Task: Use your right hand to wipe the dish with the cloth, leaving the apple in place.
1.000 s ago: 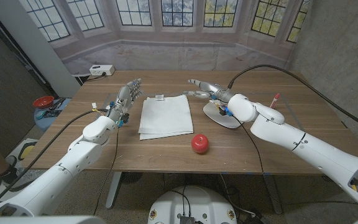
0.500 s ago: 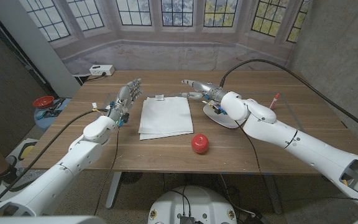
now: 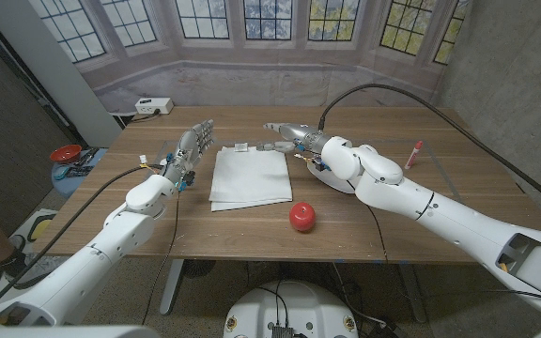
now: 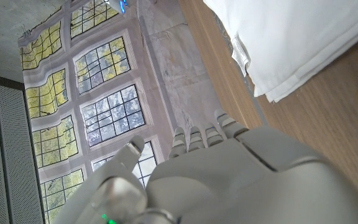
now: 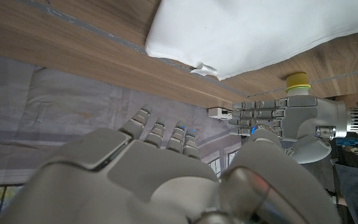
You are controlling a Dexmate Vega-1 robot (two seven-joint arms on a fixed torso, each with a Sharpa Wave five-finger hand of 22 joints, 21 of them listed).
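Two hands flank the cloth (image 3: 249, 176), and the right hand (image 3: 287, 134) is the nearer one for the pick: it hovers by the cloth's far right corner, fingers spread, holding nothing, pointing toward the robot's left across the cloth's far edge. The cloth lies flat on the bench (image 3: 440, 188) as a folded white rectangle, its long axis running from the near side to the far side, so the hand meets a short edge end-on. The left hand (image 3: 193, 144) stands off the cloth's left side, fingers apart and empty, clear of it. The dish is partly hidden behind the right forearm, to the cloth's right. The apple (image 3: 301, 216) sits just off the cloth's near right corner, so a drag of the cloth rightward would probably pass just beyond it.
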